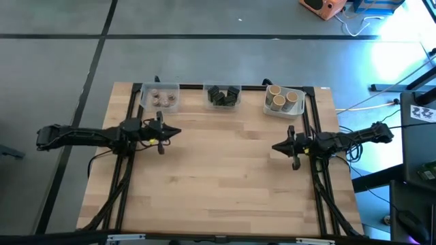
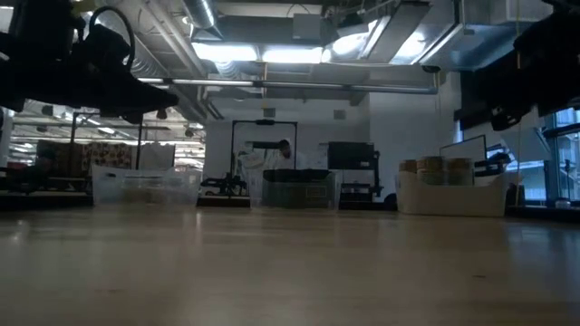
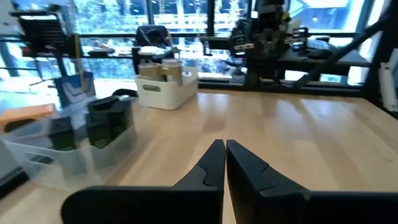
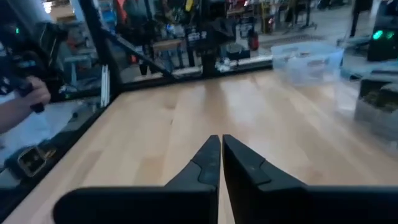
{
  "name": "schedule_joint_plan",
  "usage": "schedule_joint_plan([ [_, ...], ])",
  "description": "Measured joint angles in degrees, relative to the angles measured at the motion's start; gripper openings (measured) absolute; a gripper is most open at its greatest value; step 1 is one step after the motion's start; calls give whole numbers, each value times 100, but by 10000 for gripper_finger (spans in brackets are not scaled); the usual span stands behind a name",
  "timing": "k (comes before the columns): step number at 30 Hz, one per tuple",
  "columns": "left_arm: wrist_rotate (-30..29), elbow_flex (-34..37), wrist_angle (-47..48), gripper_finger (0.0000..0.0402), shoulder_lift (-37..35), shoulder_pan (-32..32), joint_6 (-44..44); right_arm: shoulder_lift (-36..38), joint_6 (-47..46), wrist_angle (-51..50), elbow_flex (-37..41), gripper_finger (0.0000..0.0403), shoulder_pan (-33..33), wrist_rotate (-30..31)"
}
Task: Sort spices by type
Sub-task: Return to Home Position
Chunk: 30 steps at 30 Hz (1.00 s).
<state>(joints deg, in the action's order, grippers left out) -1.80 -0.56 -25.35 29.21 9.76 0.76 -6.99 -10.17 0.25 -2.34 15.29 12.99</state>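
Brownish-pink round jars (image 1: 163, 100) in a clear bin (image 1: 145, 102) at the far edge of the table (image 1: 225, 184), near the left gripper (image 1: 178, 132) and just beyond it. Dark grey blocks (image 1: 223, 96) in a second clear bin (image 1: 207, 101) farther along the same edge, beyond the gap between the two grippers. Tan cylinders (image 1: 281, 100) with pale tops, upright in a white tub (image 1: 272, 111), near the right gripper (image 1: 274, 146) and beyond it toward that edge.

Left gripper: fingers pressed together, tips touching, holding nothing. Raised off the wood and pointing across toward the right gripper.

Right gripper: likewise closed on nothing, with only a thin slit between the fingers. Pointing back at the left one and well apart from it, bare boards between.

Off the table's near side, seen past the right gripper, a person's hand (image 4: 25, 99) around something dark.
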Motion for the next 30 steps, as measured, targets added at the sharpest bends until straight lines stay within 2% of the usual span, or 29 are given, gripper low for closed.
schedule_joint_plan([
  [5,76,0,95,1,-140,341,-98,289,168,-32,36,21,0,63],
  [9,95,0,545,3,-474,506,-355,366,216,-44,36,21,0,74],
  [21,110,0,2358,3,-2600,378,-525,392,312,-46,43,21,2,374],
  [23,146,-1,2462,3,-2917,380,-541,392,314,-56,44,21,4,305],
  [26,243,2,2451,3,-2894,365,-490,397,386,-73,45,21,4,208],
  [30,181,0,2475,3,-2831,369,-657,430,448,-214,39,21,4,-523],
])
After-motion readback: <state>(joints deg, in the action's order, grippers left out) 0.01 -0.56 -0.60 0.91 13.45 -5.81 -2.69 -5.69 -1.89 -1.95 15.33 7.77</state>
